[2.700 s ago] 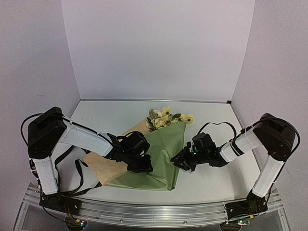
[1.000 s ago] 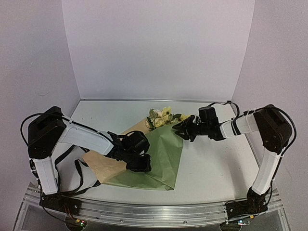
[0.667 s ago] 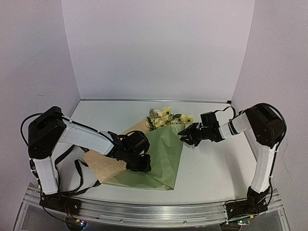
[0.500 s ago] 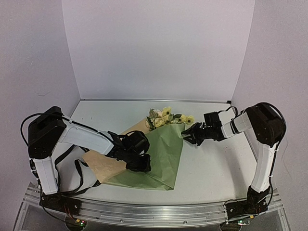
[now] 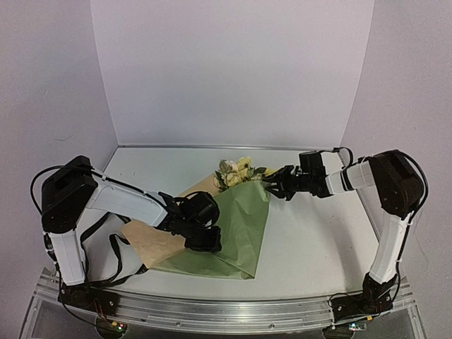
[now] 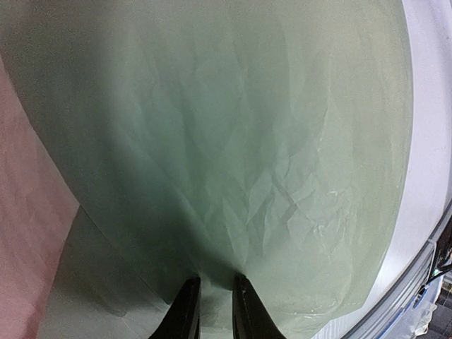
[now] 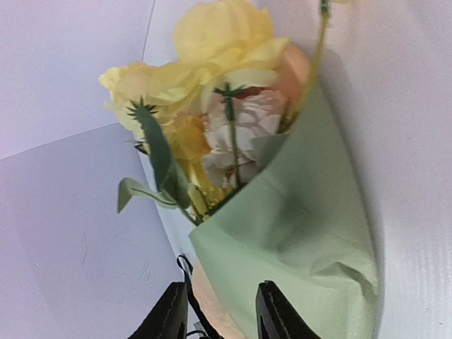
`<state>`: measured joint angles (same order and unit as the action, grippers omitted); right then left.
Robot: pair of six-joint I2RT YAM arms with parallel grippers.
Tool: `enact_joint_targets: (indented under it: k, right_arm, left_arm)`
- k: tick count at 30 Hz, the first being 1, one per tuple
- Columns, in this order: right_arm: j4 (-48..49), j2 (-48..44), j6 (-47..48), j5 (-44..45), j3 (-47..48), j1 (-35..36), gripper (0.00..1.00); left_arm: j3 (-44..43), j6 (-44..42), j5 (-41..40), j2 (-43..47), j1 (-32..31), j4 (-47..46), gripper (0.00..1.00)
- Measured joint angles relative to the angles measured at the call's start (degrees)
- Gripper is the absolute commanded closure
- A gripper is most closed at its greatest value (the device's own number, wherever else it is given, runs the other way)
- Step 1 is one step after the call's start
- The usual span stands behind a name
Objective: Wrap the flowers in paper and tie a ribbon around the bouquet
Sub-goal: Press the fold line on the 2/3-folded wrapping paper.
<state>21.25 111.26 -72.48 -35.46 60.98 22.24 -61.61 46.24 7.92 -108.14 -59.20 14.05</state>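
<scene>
Flowers (image 5: 240, 171) lie near the middle of the table (image 5: 318, 240), heads toward its far edge, wrapped in paper (image 5: 240, 222) that fans out toward the near-left corner; the green face is up and a tan flap shows along the paper's left side; bare table runs from the paper's right edge to the right wall, and from the blooms to the back wall. The left arm reaches in low from the near-left corner, and the left gripper (image 5: 203, 239) sits on the green sheet near its middle; the right arm stretches leftward from the right side, with the right gripper (image 5: 270, 186) at the paper's far right corner, just beside the blooms. The left wrist view shows fingers (image 6: 189, 311) only narrowly parted on creased green paper; whether a fold is pinched cannot be told. The right wrist view shows jaws standing apart, straddling the paper's rim below the yellow heads; the overhead view is too coarse to show this.
</scene>
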Motion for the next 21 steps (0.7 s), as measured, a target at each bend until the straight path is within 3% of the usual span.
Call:
enact_joint_targets:
  k: [6, 21]
  right_arm:
    - [0.56, 3.57, -0.93, -0.37, 5.03, 0.81, 0.64]
    - [-0.14, 10.81, -0.63, 0.33, 4.33, -4.5, 0.64]
  left_arm:
    - [-0.56, -0.24, 0.01, -0.26, 0.06, 0.76, 0.82]
    - [-0.63, -0.28, 0.08, -0.26, 0.37, 1.0, 0.82]
